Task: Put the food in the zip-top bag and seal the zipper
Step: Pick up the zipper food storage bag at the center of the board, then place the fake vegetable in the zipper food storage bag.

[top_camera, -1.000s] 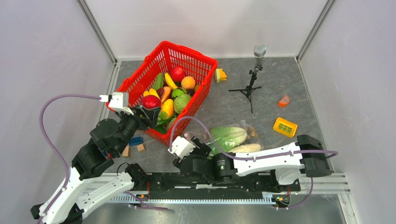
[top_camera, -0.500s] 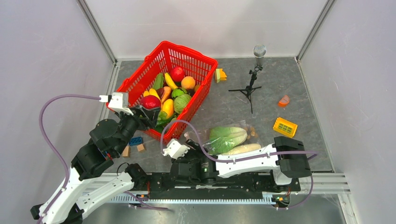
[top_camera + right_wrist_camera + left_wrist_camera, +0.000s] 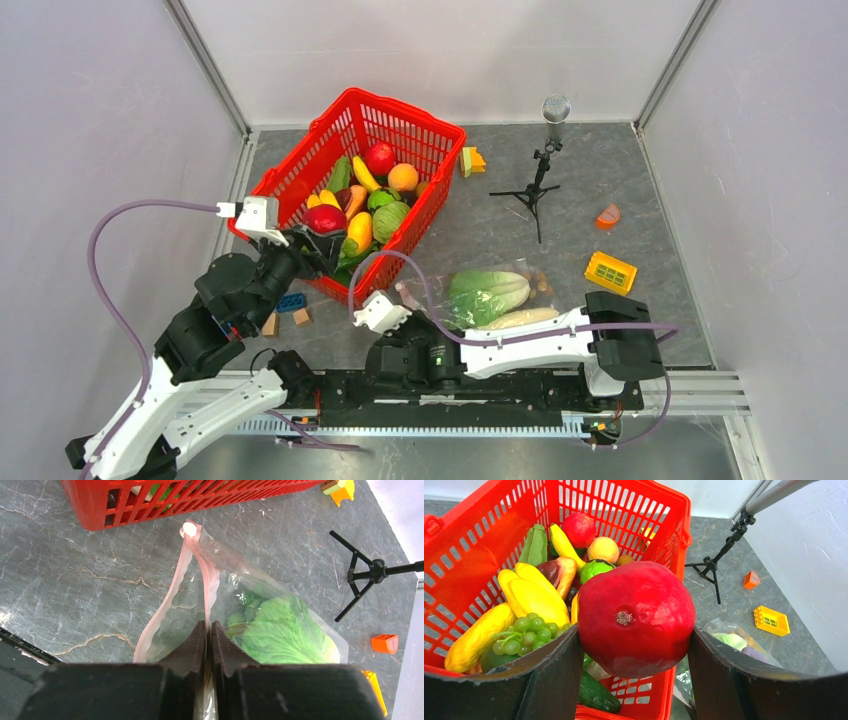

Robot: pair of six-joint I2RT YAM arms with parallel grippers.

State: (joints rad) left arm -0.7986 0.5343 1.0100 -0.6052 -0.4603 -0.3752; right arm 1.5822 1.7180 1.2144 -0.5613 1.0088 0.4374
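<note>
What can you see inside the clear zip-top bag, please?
Inside the zip-top bag show a leafy green lettuce and a long cream-white vegetable beside it. The right tool, pinched on the bag's mouth, and the lettuce cover whatever lies under them.

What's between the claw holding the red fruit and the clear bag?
A wall of the red basket stands between them, plain in the overhead view.

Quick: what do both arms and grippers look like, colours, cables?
White link shells, black joint housings on left arm and right arm. Thick matte-black fingers on left gripper and right gripper; white camera block at each wrist. A purple cable loops along each arm.
</note>
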